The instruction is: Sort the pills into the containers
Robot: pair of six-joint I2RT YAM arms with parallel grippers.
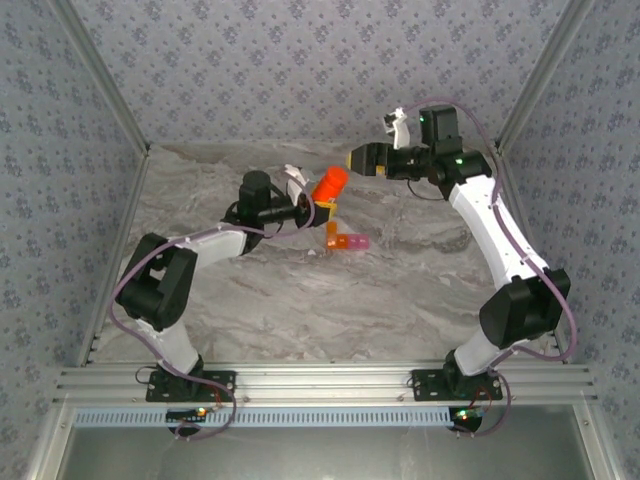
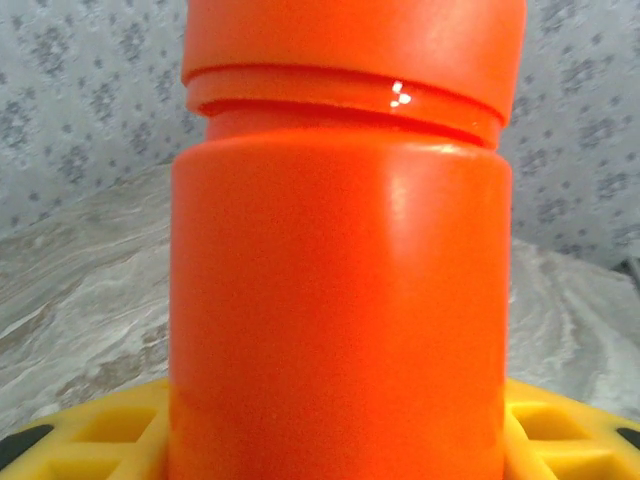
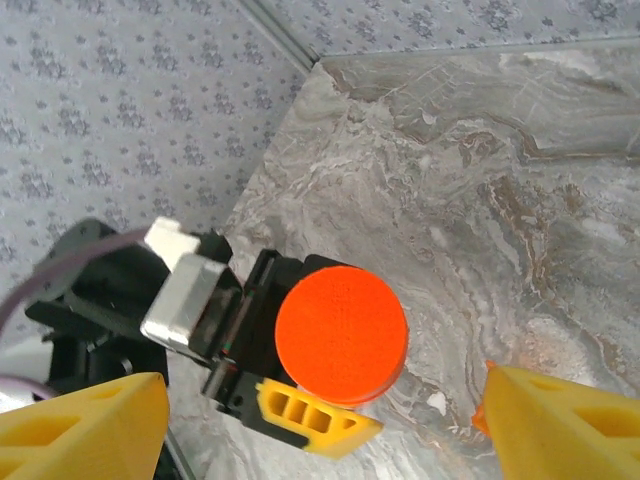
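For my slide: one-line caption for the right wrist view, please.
Open right hand faces the capped orange bottle gripped by the left hand.

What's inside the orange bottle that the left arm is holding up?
Nothing inside can be seen. The orange bottle has opaque walls, and its orange cap sits on top, covering the mouth, so any contents are hidden.

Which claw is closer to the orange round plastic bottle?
Left. The left claw grips the orange round plastic bottle; the right claw sits open just off its cap.
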